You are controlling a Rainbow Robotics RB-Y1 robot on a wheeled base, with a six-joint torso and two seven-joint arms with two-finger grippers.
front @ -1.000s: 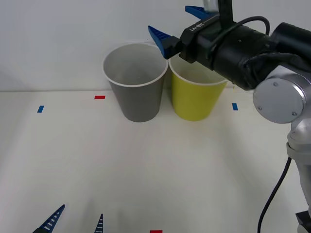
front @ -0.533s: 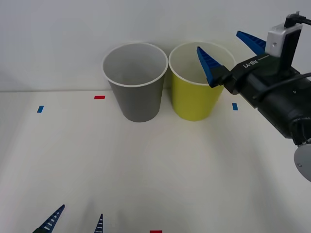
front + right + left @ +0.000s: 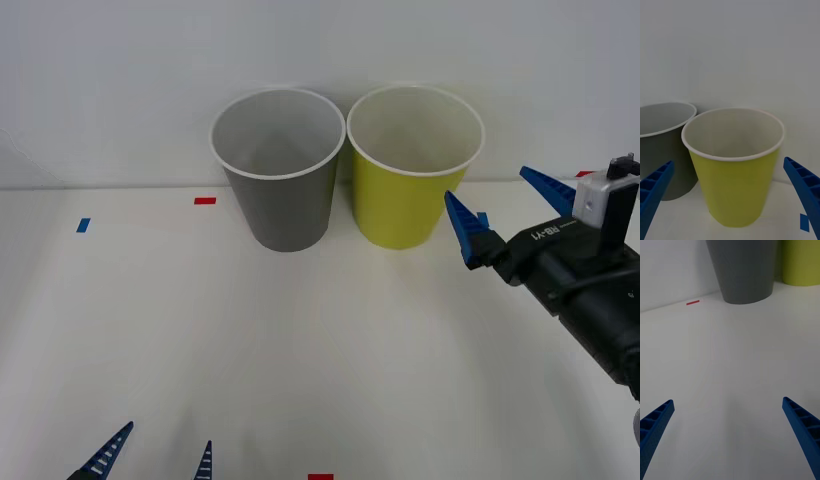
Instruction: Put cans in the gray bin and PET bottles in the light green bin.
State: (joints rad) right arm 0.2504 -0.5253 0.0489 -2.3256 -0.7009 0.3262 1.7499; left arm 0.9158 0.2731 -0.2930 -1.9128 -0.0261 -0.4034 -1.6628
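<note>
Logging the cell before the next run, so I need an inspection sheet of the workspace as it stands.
Surface: white table, bare apart from small red and blue tape marks.
Job's things: tall tapered gray bin and matching yellow-green bin upright, side by side at the far edge; what shows of their insides is bare; no can seen.
Clutter: nothing seen.
Grippers: right gripper open, empty, right of the yellow-green bin; left gripper open, empty, at the near edge.
Cables: a black cable along the right arm.
Surroundings: plain white wall behind.

The right arm's wrist housing (image 3: pixel 560 262) seems to read "RB-Y1".
</note>
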